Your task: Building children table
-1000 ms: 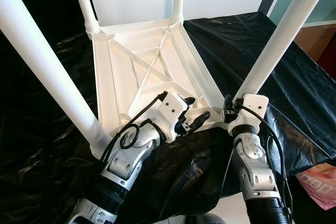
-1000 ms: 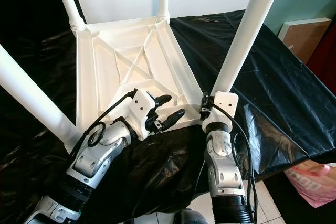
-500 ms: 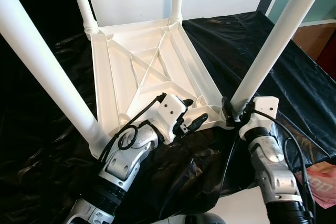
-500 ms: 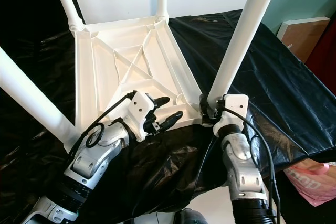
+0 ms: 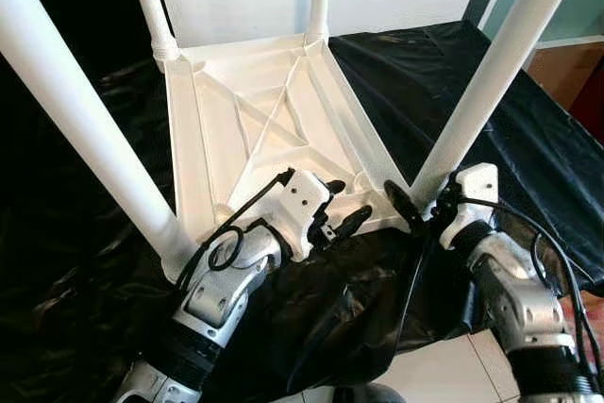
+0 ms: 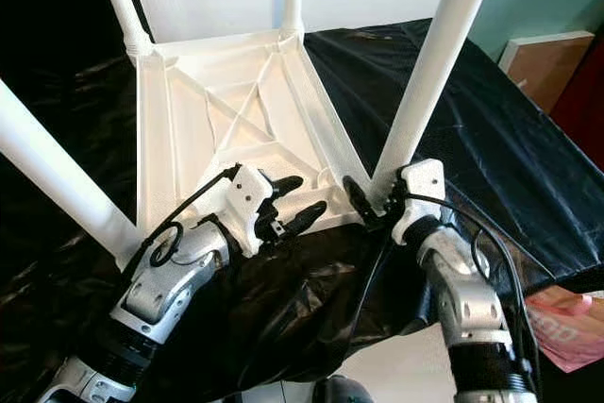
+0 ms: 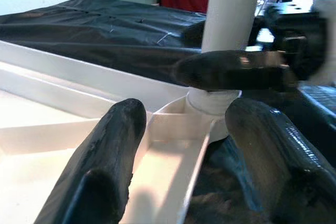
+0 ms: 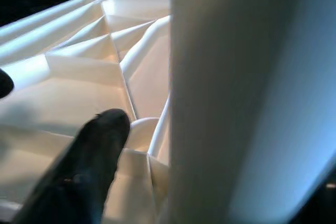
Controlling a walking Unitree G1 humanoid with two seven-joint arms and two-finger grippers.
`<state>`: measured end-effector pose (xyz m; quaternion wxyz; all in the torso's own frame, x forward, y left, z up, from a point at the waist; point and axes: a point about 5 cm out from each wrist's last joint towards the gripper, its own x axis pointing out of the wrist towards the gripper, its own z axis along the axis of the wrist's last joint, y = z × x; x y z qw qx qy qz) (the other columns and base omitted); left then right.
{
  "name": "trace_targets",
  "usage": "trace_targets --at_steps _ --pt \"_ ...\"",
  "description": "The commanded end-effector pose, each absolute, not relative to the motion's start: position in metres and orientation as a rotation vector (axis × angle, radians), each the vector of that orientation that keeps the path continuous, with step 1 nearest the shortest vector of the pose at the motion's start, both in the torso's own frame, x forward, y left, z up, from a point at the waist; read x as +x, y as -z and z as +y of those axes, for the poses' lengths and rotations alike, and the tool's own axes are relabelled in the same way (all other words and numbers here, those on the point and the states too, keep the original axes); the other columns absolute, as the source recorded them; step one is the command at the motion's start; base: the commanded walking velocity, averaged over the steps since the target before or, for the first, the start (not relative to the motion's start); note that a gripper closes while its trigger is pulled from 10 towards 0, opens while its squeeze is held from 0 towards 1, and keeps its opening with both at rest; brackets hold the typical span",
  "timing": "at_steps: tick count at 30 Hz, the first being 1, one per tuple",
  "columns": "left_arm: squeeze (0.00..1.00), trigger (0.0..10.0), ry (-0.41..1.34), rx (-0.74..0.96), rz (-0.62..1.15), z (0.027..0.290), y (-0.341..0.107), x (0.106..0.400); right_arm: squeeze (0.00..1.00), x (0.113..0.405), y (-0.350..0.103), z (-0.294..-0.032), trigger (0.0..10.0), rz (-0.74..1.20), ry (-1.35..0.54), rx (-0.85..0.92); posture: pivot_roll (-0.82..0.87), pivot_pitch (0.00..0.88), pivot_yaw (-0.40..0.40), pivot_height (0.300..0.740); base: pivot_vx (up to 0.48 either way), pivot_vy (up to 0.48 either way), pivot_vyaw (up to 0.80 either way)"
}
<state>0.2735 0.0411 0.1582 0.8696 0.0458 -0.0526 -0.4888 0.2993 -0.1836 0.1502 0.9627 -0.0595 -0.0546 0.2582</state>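
With the upturned table top (image 5: 245,129) lying just ahead of it, the right gripper (image 5: 415,209) is open around the near right leg (image 5: 472,101) at its base, and should twist squarely while the left gripper (image 5: 342,216), fingers spread wide, hovers by the rim.

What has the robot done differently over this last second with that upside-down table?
The right gripper has swung its arm outward to the robot's right while staying at the base of the near right leg, one finger now reaching along the table edge. The left gripper and the white table stayed put.
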Motion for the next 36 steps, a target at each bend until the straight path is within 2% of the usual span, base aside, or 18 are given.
trace_targets --at_steps 1,2,13,14,32,34,36 --pt "0.0 10.0 1.191 0.108 -0.084 0.036 -0.154 0.263 0.0 0.299 -0.145 -0.177 2.6 -0.093 -0.596 -0.135 0.0 0.09 -0.051 0.74 0.0 0.0 0.0" --pt "0.0 10.0 1.187 0.107 -0.081 0.036 -0.154 0.263 0.0 0.301 -0.144 -0.178 0.0 -0.087 -0.615 -0.138 0.01 0.089 -0.055 0.74 0.0 0.0 0.0" --pt "0.0 10.0 1.161 0.098 -0.069 0.037 -0.15 0.259 0.0 0.3 -0.135 -0.18 0.0 -0.039 -0.661 -0.149 0.02 0.093 -0.074 0.74 0.0 0.0 0.0" --pt "0.0 10.0 1.158 0.094 -0.068 0.037 -0.15 0.26 0.0 0.3 -0.134 -0.18 9.8 -0.036 -0.653 -0.149 0.02 0.094 -0.073 0.74 0.0 0.0 0.0" --pt "0.0 10.0 1.171 0.1 -0.051 0.038 -0.148 0.258 0.0 0.29 -0.12 -0.177 10.0 -0.024 -0.362 -0.064 0.01 0.108 -0.069 0.74 0.0 0.0 0.0" --pt "0.0 10.0 1.204 0.109 -0.047 0.036 -0.148 0.257 0.0 0.284 -0.116 -0.177 10.0 -0.014 -0.207 -0.032 0.0 0.105 -0.053 0.74 0.0 0.0 0.0" --pt "0.0 10.0 1.223 0.11 -0.042 0.034 -0.149 0.256 0.0 0.282 -0.113 -0.177 10.0 -0.003 -0.133 -0.02 0.0 0.103 -0.05 0.74 0.0 0.0 0.0"
